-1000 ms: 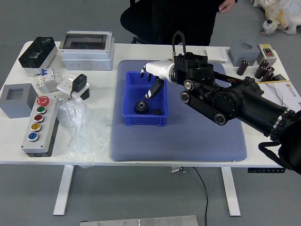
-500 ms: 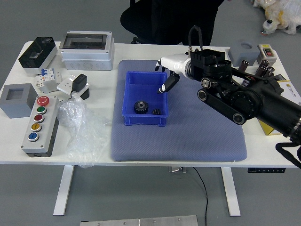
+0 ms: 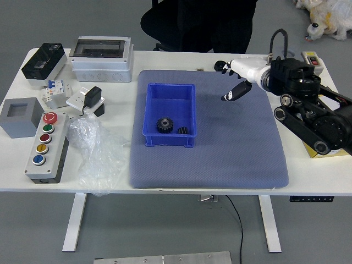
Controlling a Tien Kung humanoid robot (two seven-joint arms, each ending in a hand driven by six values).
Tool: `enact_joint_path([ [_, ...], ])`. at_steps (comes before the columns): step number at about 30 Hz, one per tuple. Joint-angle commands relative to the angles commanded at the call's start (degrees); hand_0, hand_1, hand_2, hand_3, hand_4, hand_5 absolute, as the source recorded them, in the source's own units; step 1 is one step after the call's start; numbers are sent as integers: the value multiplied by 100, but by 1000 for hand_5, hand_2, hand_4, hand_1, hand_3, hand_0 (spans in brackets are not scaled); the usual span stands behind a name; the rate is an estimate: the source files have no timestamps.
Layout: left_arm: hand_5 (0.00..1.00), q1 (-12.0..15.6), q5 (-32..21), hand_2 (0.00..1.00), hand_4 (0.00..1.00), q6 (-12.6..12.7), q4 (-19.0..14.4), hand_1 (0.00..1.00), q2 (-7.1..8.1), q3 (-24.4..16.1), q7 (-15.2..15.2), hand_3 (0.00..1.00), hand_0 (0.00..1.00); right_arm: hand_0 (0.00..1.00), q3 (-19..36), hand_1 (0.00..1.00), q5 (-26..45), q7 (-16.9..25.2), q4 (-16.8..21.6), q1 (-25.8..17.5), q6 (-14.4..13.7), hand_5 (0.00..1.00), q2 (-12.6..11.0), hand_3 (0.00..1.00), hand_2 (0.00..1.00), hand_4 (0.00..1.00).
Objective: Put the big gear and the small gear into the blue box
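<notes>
The blue box (image 3: 169, 140) is positioned left of the frame's centre, on the blue mat (image 3: 236, 165) covering part of the table (image 3: 118, 184). Both gears lie inside, at the lower end of the box: the big gear (image 3: 165, 125) at its lower middle, the small gear (image 3: 182, 130) just beside it at right. The right hand (image 3: 234, 80) is located at upper right of the box, clear of it, fingers parted, gripping nothing. A person (image 3: 214, 25) in dark clothing is at top centre.
</notes>
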Motion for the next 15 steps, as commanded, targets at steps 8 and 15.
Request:
enact_joint_path([
  [8,374,81,46,826,598,6,0,830,1,-99,-6,772,860,911,824,860,-286,-31,536,-728,-172,525,-527,937,933,678],
  [15,375,93,108,826,598,4,-3,830,4,-206,-21,772,860,967,1701,897,-520,-8,1190,-1544,-438,673,-949,945,959,612],
])
